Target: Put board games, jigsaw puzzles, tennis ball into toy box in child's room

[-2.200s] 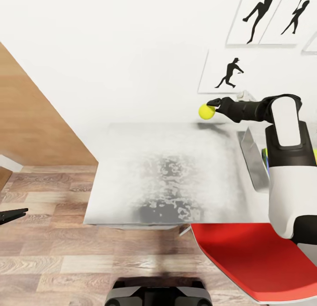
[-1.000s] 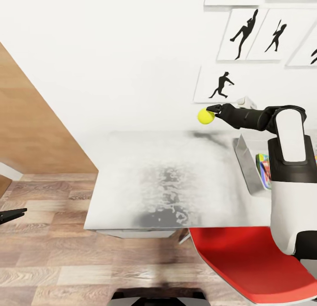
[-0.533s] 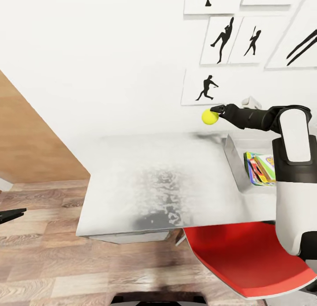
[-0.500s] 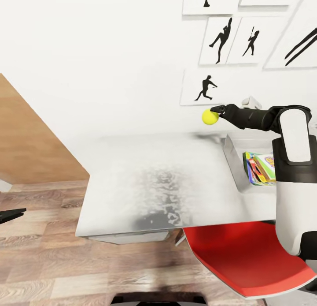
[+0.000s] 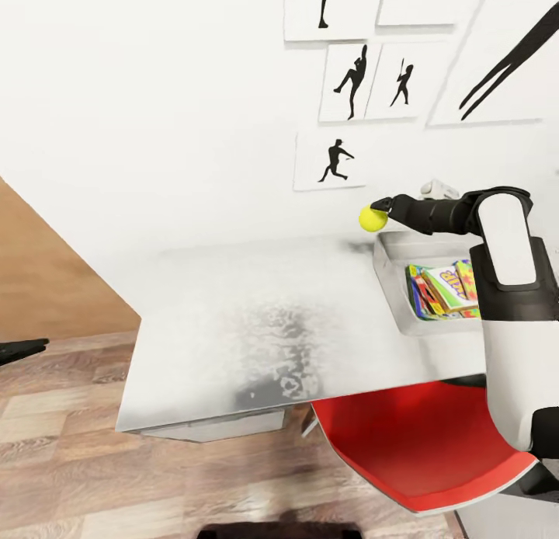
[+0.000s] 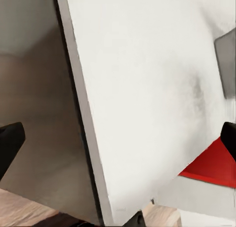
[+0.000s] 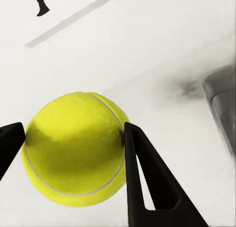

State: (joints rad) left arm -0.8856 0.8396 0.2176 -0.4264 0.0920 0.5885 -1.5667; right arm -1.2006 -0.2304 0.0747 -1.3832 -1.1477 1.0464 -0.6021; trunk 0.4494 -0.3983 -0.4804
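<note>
My right gripper (image 5: 380, 208) is shut on the yellow-green tennis ball (image 5: 373, 219), holding it in the air above the back of the table (image 5: 248, 314), just beside the far left corner of the light grey toy box (image 5: 386, 269). Colourful board games (image 5: 444, 287) lie inside the box. The right wrist view has the tennis ball (image 7: 73, 149) pinched between both black fingers (image 7: 142, 178), with a corner of the toy box (image 7: 223, 101) beyond. My left gripper (image 5: 22, 348) hangs low over the floor left of the table, and its fingers (image 6: 10, 144) stand wide apart and empty.
A red chair seat (image 5: 411, 438) sticks out from under the table's front edge, below my right arm. Black sports-silhouette pictures (image 5: 332, 161) hang on the white wall behind. Wood-plank floor (image 5: 70, 461) lies to the left, and a wood-panel door (image 5: 46, 283) stands there.
The camera has swung right, bringing the toy box and its games further into view. The ball stays gripped and now sits closer to the box's corner.
</note>
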